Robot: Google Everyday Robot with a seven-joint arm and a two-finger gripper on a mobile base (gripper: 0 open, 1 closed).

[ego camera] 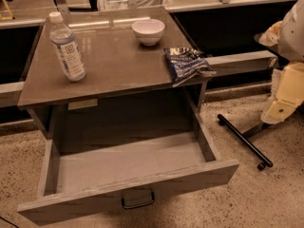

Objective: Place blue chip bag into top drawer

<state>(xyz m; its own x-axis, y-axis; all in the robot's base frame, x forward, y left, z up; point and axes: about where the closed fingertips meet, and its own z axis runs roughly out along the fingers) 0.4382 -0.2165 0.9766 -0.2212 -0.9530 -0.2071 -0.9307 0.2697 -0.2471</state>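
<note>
Gripper (279,110) hangs high, out past the tabletop's right edge, well apart from the bag. Parted or closed? Parted. The pale arm (290,82) rises above it. The blue chip bag (186,63), crumpled and silvery-edged, lies at the right edge, slightly overhanging, its white lettering unreadable. The top drawer (128,186) stands pulled out below.

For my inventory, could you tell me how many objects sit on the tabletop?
3: water bottle at left, white bowl at back, blue chip bag at the right edge. Gripper hangs off right; none seem hidden.
</note>
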